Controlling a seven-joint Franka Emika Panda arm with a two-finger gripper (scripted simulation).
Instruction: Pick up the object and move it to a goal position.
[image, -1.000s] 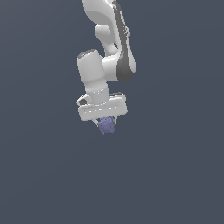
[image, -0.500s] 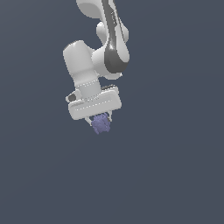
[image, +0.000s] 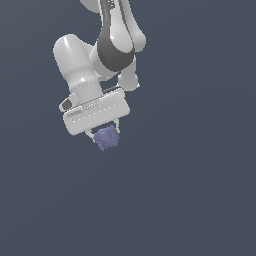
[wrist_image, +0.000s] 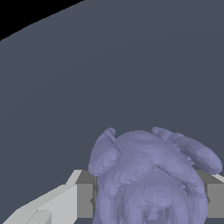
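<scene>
The object (image: 106, 138) is a small lumpy bluish-purple blob hanging just under the white gripper (image: 105, 135), which is shut on it, with a finger on either side. In the wrist view the object (wrist_image: 151, 175) fills the lower middle, its swirled bumps close to the camera, and grey fingers (wrist_image: 85, 199) press against both its flanks. The white arm (image: 100, 55) reaches down from the top of the exterior view.
Only a plain dark blue-grey floor (image: 190, 200) lies behind and below the arm. The wrist view shows the floor's edge against black (wrist_image: 26, 17) in one corner.
The arm has swung toward the exterior view's left and slightly up, carrying the object with it. The grip on the object is unchanged.
</scene>
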